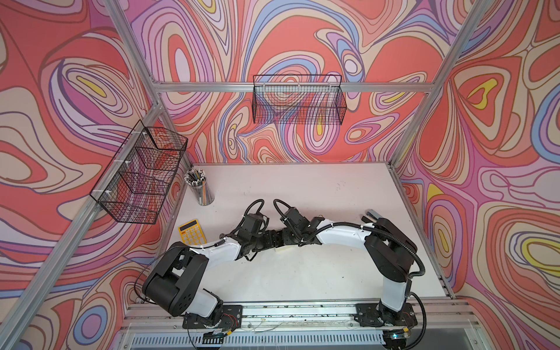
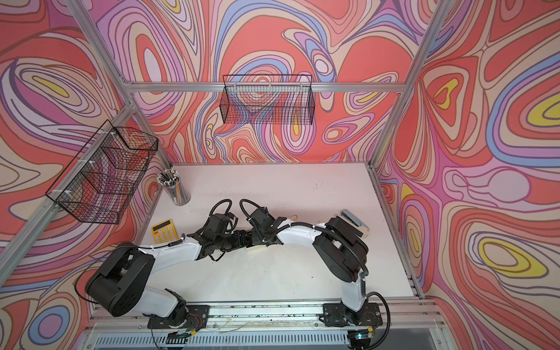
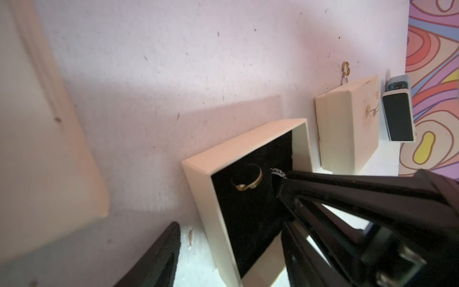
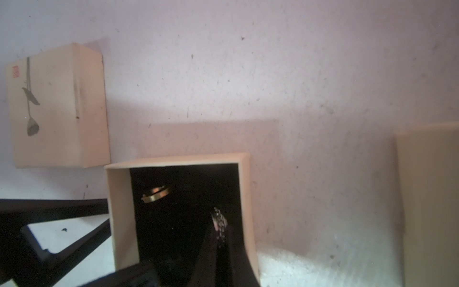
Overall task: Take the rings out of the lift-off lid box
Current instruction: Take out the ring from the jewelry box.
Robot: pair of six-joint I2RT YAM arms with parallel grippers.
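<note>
right jaws closed, pinching studded ring [image 4: 218, 216] inside open box [image 3: 198, 179] | left jaws partly apart, one finger [image 3: 159, 256] outside box wall | plain ring [image 4: 156, 195] lies on box's black lining | second cream box [image 3: 347, 124] beyond, on table [image 1: 303, 188]

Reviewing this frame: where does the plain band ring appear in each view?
Both top views: not visible; the arms cover it.
Left wrist: plain band ring on the black lining of the open box, beside the studded ring.
Right wrist: the ring on the same lining, apart from the studded ring.
Shared landmark: printed cream box, wrist views only.
</note>
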